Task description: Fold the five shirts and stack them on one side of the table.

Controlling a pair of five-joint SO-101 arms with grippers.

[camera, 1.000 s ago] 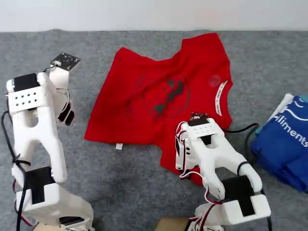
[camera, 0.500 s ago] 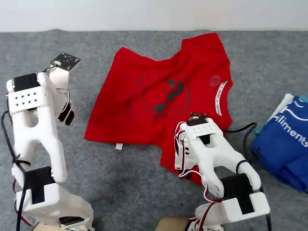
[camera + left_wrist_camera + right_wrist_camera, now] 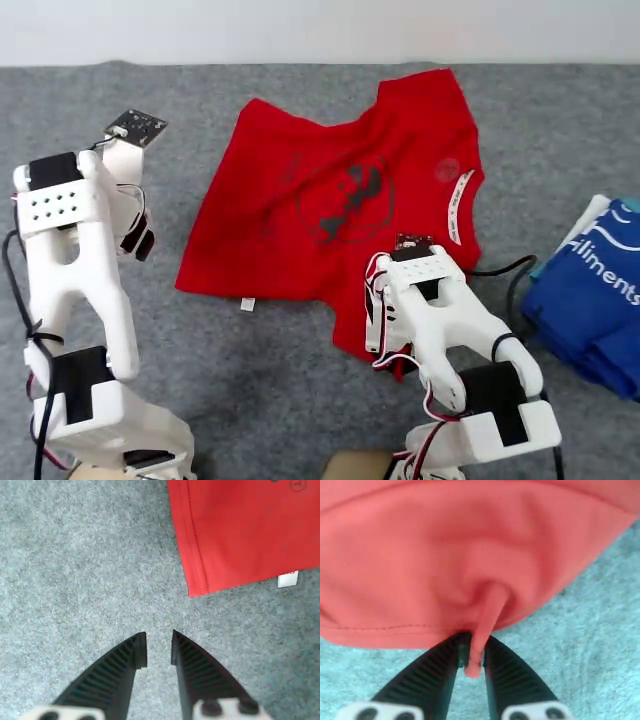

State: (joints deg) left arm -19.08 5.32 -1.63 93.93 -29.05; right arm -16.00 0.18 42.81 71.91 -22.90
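Note:
A red shirt (image 3: 340, 200) with a dark print lies spread on the grey table, partly creased. My right gripper (image 3: 472, 662) is shut on a pinched fold at the red shirt's (image 3: 470, 555) hem, at the near right corner under the right arm (image 3: 430, 300). My left gripper (image 3: 154, 650) hangs over bare grey cloth a little off the shirt's near left corner (image 3: 197, 587), its fingers slightly apart and holding nothing. The left arm (image 3: 70, 210) stands at the table's left side.
Folded blue shirts (image 3: 590, 300) are stacked at the right edge of the table. A small white tag (image 3: 246, 304) sticks out of the red shirt's near hem. Grey table cover (image 3: 120, 100) lies bare to the left and at the front between the arms.
The right arm has shifted slightly and the red shirt's near right corner has drawn in a little toward it. The left arm has kept still.

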